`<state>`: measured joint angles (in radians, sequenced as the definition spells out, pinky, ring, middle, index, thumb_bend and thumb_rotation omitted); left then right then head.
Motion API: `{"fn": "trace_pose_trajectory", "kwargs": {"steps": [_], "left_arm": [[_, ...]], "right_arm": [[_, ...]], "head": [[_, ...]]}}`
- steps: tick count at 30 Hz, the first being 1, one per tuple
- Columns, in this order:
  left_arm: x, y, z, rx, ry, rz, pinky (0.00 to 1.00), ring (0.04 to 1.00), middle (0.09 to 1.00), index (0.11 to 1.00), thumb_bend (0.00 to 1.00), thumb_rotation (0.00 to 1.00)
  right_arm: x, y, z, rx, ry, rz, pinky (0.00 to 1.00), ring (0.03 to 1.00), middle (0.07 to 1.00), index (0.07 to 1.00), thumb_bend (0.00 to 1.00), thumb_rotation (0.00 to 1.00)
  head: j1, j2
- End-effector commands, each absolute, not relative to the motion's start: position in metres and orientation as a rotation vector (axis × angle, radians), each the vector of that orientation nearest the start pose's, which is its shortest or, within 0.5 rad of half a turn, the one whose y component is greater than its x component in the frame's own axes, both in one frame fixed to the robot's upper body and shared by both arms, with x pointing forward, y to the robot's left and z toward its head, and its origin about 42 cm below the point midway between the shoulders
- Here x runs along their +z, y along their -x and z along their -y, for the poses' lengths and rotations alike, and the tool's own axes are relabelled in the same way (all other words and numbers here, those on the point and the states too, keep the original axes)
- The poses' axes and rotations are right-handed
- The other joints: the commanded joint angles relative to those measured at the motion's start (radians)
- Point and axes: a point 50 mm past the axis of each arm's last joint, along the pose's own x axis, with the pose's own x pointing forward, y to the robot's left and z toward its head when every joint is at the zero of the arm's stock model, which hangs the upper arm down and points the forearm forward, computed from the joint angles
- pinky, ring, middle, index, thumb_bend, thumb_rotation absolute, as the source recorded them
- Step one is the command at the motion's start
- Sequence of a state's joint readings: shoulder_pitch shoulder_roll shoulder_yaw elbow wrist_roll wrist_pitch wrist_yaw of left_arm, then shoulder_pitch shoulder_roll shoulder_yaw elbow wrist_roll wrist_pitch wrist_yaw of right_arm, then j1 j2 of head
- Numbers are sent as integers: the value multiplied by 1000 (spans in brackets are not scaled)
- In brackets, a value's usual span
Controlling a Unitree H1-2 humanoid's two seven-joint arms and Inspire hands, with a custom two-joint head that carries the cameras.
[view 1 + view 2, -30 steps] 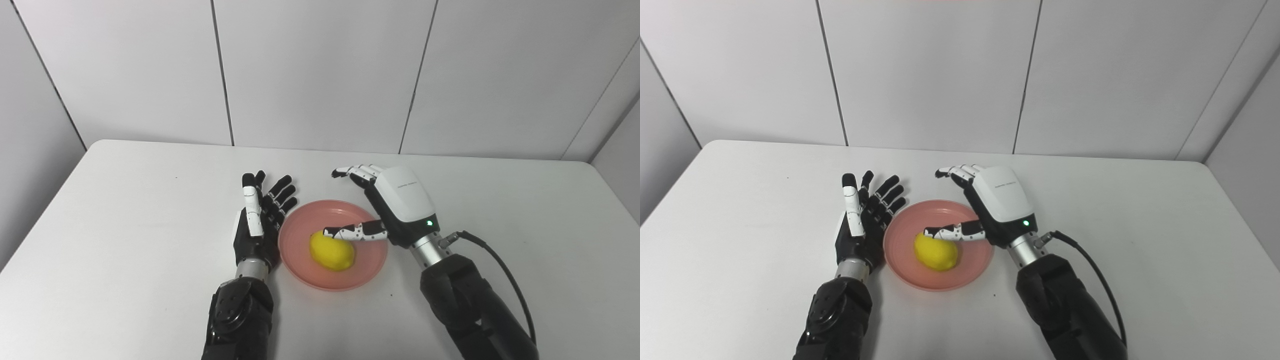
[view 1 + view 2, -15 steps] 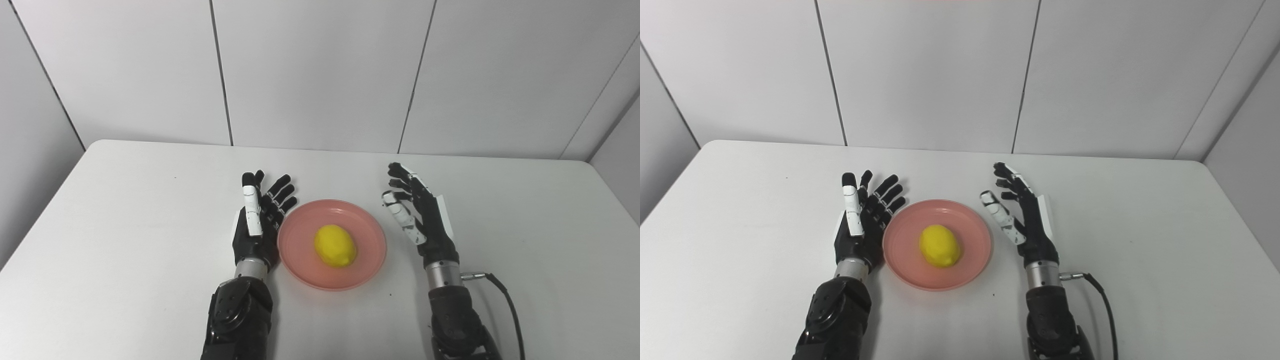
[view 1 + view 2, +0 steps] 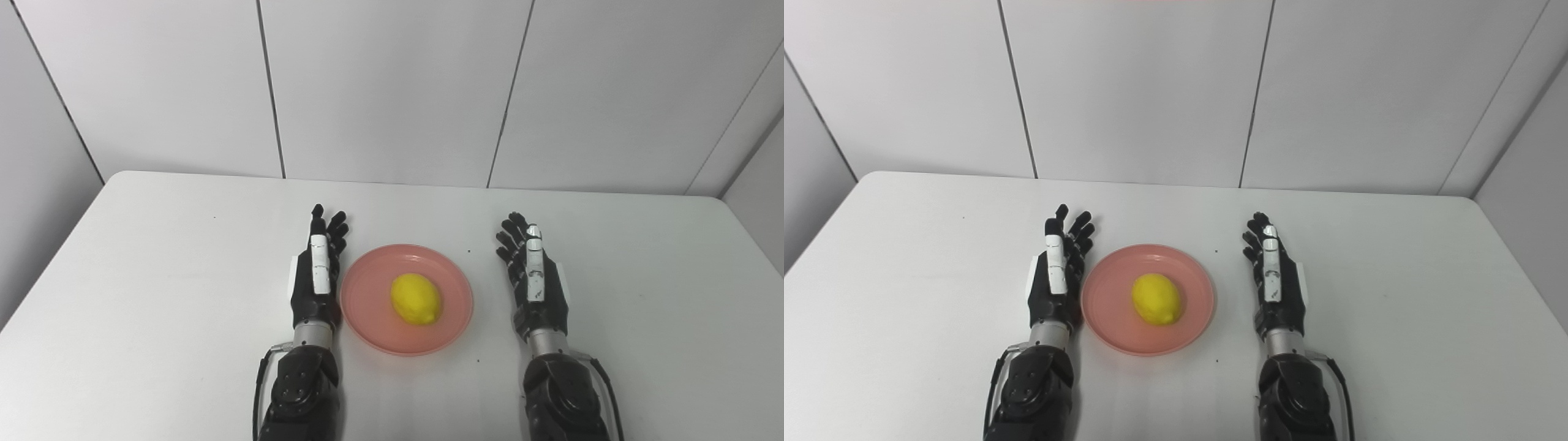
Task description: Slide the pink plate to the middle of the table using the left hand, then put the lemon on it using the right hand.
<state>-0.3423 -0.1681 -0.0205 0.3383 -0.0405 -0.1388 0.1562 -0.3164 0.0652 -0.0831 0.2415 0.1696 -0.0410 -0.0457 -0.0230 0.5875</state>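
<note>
on the pink plate [image 3: 367, 318] lies the lemon [image 3: 416, 299], both robot hands empty.

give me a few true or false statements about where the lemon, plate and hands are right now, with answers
1. The lemon lies on the pink plate. True.
2. The right hand is holding the lemon. False: it is open, on the table to the right of the plate.
3. The left hand is open beside the plate's left edge. True.
4. The plate sits at the table's far left corner. False: it is near the middle, between the hands.
</note>
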Motion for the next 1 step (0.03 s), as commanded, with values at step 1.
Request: {"fn": "trace_pose_trajectory", "kwargs": {"steps": [1], "left_arm": [[127, -387, -119, 17, 129, 172, 999, 979, 953, 988, 866, 966]], "right_arm": [[133, -386, 172, -7, -284, 67, 928, 906, 903, 884, 800, 951]], "head": [[-2, 0]]}}
